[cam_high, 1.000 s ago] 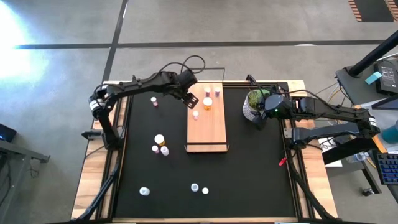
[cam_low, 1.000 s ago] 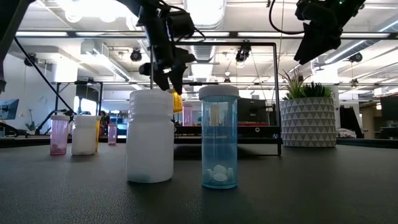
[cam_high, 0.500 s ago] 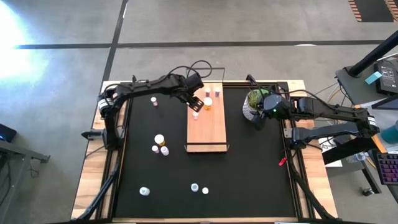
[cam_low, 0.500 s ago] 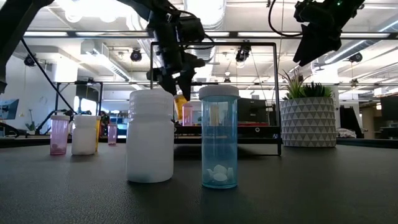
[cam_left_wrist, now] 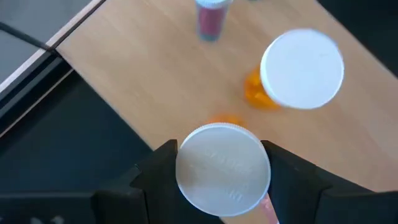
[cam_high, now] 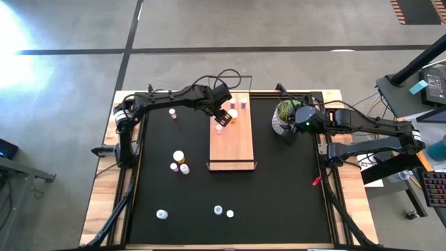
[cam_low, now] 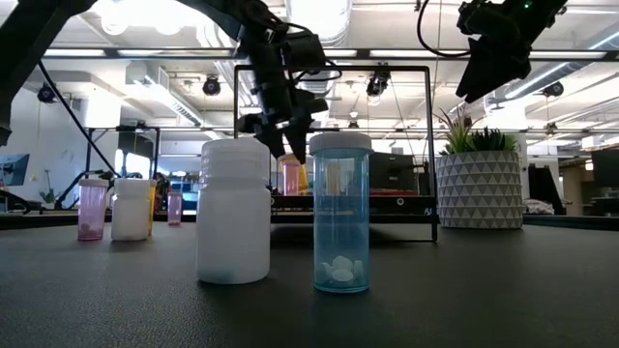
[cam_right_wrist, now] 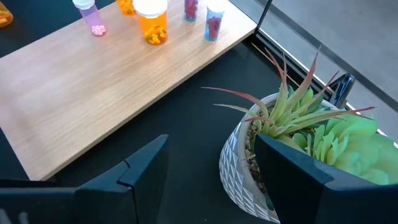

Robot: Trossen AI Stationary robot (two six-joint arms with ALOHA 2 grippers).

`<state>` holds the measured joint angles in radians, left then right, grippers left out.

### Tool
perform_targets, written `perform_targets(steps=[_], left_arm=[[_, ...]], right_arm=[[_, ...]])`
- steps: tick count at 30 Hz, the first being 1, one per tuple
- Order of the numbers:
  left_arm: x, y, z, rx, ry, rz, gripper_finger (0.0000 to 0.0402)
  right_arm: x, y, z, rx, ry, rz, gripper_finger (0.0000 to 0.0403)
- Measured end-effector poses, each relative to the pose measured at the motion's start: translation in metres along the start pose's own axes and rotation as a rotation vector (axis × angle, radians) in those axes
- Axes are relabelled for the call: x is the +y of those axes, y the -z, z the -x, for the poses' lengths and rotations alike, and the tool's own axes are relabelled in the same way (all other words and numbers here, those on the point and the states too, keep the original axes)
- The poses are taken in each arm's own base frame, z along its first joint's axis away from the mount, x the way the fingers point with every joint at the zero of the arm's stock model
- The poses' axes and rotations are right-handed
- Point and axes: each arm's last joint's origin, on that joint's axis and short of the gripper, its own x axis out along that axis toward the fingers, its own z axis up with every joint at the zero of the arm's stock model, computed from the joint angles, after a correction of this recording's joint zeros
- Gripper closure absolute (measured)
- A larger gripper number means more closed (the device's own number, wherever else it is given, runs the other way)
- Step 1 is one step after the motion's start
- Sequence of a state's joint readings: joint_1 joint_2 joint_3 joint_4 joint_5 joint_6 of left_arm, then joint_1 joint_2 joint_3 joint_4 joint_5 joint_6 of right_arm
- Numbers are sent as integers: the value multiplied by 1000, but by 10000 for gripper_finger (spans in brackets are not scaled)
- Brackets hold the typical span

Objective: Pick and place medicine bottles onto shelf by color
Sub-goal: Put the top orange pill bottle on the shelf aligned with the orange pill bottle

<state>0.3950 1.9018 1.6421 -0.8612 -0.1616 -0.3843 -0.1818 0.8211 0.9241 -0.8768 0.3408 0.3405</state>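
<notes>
Left gripper (cam_high: pixel 221 120), clamped on an orange bottle (cam_left_wrist: pixel 224 170), has moved further over the shelf (cam_high: pixel 232 143), beside an orange bottle (cam_left_wrist: pixel 297 73). Right gripper (cam_high: pixel 291 134) open above the plant (cam_right_wrist: pixel 298 155).

Setting: robotics lab in an open industrial hall. Evidence: polished concrete floor (cam_high: pixel 279 28) with dark seams; exposed ceiling (cam_low: pixel 387 58) with ducts, strip lights and hanging fixtures; a wood-edged work surface (cam_high: pixel 101 209) carrying a black mat (cam_high: pixel 279 195); two dark robot arms mounted at its sides; loose cables (cam_high: pixel 216 71); neighbouring desk with keyboard (cam_high: pixel 433 189) and equipment; rows of workstations in the background.
</notes>
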Motion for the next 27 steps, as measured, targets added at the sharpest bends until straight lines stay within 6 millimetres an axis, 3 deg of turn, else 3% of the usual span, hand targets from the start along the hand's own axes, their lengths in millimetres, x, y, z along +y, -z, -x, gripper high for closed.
perform_targets(steps=[27], left_arm=[[0, 4, -6, 31, -11, 22, 211]], right_arm=[[0, 0, 0, 0, 0, 0, 177]])
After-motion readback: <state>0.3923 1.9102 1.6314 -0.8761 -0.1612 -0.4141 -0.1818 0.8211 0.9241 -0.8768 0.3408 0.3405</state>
